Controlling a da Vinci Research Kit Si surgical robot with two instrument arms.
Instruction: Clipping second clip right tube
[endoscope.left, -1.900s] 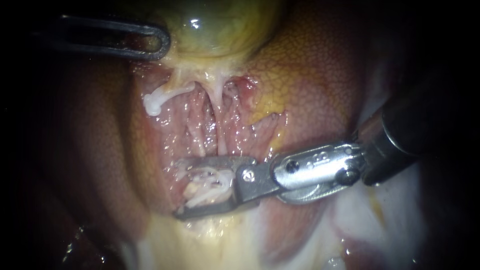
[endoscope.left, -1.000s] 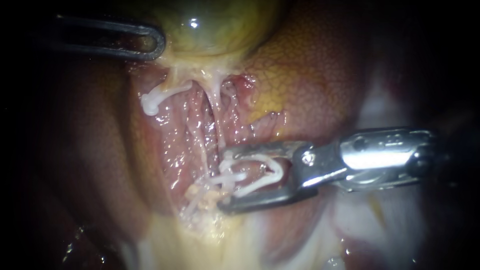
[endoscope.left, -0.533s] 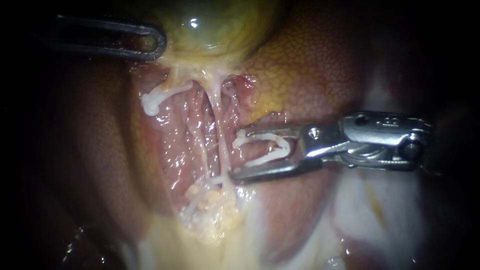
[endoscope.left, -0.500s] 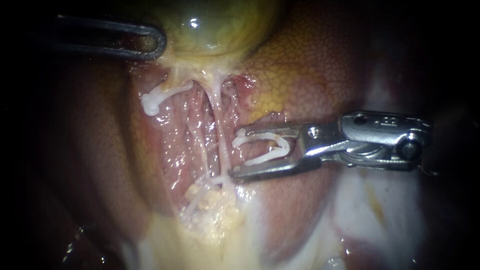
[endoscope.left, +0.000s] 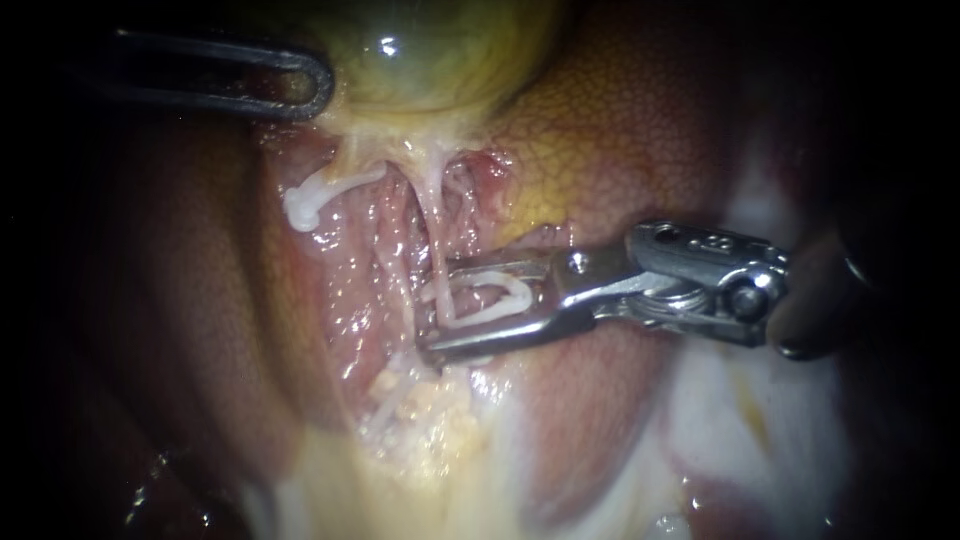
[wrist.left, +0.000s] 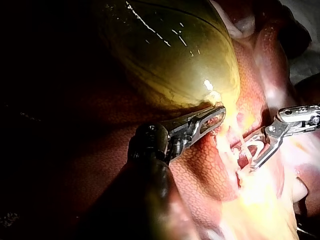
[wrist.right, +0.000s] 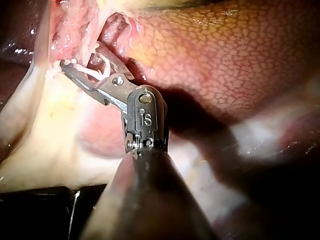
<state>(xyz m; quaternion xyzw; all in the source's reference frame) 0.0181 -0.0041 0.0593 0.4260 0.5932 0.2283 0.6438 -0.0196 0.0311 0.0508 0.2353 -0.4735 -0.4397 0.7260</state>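
While its jaws are standing wide apart, the right instrument (endoscope.left: 435, 308) is gripping an open white clip (endoscope.left: 495, 300) between them, its mouth meeting the right tube (endoscope.left: 432, 235). Glistening pink tissue (endoscope.left: 370, 290) is lying beneath, mottled liver (endoscope.left: 620, 130) beside, gallbladder (endoscope.left: 440, 50) above, where the left instrument (endoscope.left: 322, 88) is resting. Darkness is surrounding the field.

Colours around right instrument (endoscope.left: 438, 308):
Instrument silver; clip (endoscope.left: 525, 292) between its jaws white; gallbladder (endoscope.left: 430, 50) ahead green-yellow; liver (endoscope.left: 620, 130) beside it red-brown with fine pale mesh pattern.

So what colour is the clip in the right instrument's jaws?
The clip is white; the endoscope view shows it best.
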